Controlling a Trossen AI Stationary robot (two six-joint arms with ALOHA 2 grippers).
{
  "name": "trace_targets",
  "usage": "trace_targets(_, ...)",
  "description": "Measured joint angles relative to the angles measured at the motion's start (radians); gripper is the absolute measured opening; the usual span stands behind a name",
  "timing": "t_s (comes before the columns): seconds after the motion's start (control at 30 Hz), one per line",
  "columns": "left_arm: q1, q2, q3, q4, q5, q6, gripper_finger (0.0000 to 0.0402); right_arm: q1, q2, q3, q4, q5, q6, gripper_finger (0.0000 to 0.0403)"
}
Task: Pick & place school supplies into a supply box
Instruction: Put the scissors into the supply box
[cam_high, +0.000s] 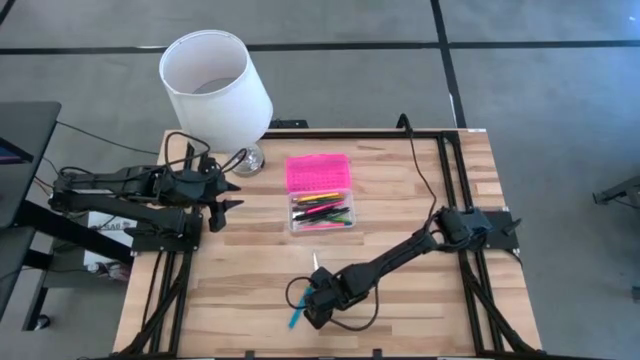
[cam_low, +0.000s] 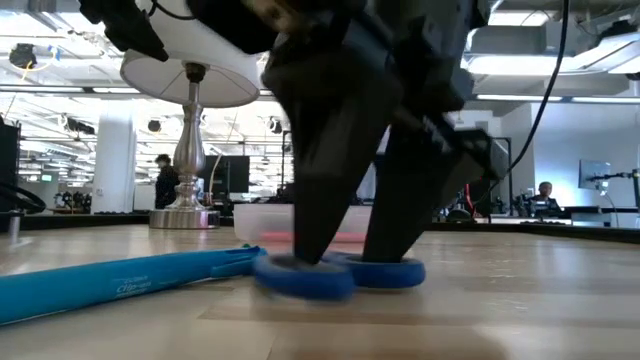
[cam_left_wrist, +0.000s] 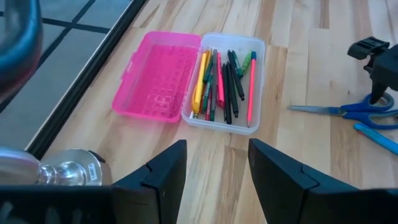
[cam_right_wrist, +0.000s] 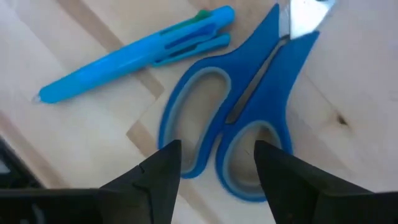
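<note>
The left gripper (cam_high: 226, 195) waits open near the lamp (cam_high: 215, 85). At table centre, the supply box (cam_high: 320, 212) lies open, pens inside, its pink lid (cam_left_wrist: 158, 76) folded back. The right gripper (cam_right_wrist: 214, 165), open, stands over the scissors (cam_right_wrist: 239, 115) handles near the front edge. White lettering on the blue pen (cam_low: 110, 285) beside them is unreadable.

The wooden table (cam_high: 240, 280) carries the supply box (cam_high: 320, 205), scissors (cam_right_wrist: 249, 118), blue pen (cam_right_wrist: 134, 53) and lamp (cam_high: 215, 80).
</note>
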Motion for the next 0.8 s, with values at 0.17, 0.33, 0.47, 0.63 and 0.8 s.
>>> trace_targets(0.17, 0.000, 0.000, 0.000, 0.000, -0.002, 0.010, 0.0167, -0.002, 0.005, 0.002, -0.023, -0.014, 0.015, 0.0192)
trace_targets(0.33, 0.000, 0.000, 0.000, 0.000, -0.003, 0.010, 0.0167, -0.002, 0.015, 0.004, -0.090, -0.037, 0.060, 0.0172)
trace_targets(0.47, 0.000, 0.000, 0.000, -0.001, -0.004, 0.009, 0.0167, -0.002, 0.015, 0.004, -0.158, -0.041, 0.085, 0.0148)
trace_targets(0.63, 0.000, 0.000, 0.000, -0.001, -0.004, 0.009, 0.0167, -0.001, 0.017, 0.003, -0.222, -0.048, 0.086, 0.0114)
trace_targets(0.8, 0.000, 0.000, 0.000, -0.001, -0.004, 0.009, 0.0167, -0.001, 0.017, 0.001, -0.243, -0.053, 0.087, 0.0090)
